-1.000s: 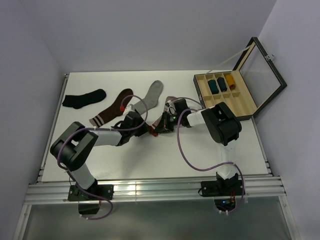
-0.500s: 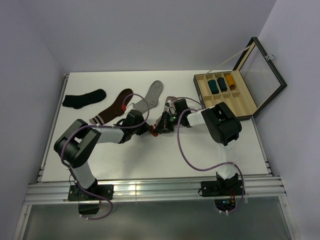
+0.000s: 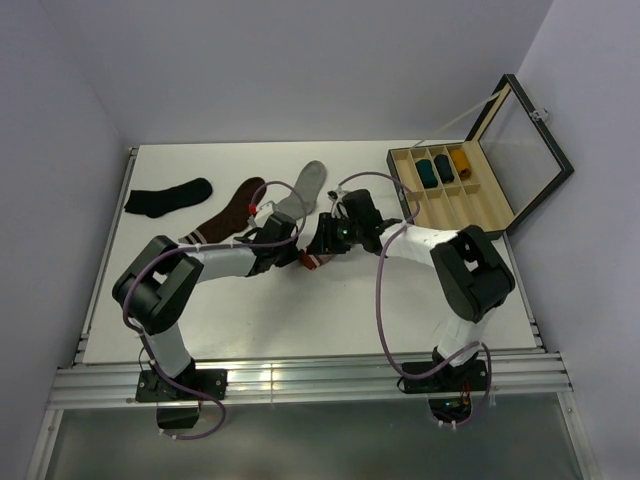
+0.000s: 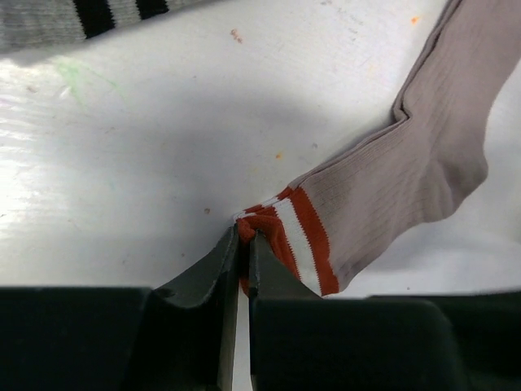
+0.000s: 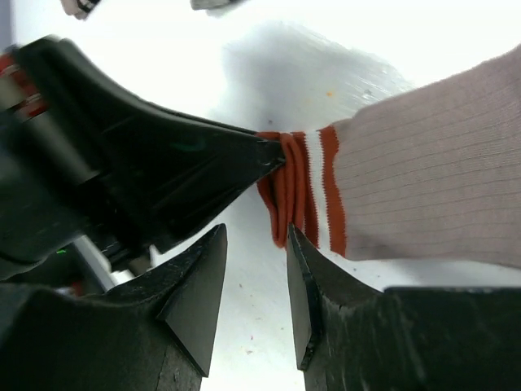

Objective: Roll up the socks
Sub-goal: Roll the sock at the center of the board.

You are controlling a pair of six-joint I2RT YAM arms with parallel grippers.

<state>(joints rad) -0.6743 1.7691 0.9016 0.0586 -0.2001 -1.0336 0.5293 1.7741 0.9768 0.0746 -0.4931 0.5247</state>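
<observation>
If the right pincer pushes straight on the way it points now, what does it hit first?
Most likely the bunched red cuff of the pink sock, right where the left pincer clamps it; depth is hard to judge.

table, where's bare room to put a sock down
Crowded: the middle, left gripper and right gripper at the pink sock. Bare: the table strip nearer than them, and the far strip behind the black sock, brown sock and grey sock.

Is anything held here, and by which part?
The left gripper pinches the pink sock by the edge of its striped cuff; the right gripper stands open beside it, holding nothing.
</observation>
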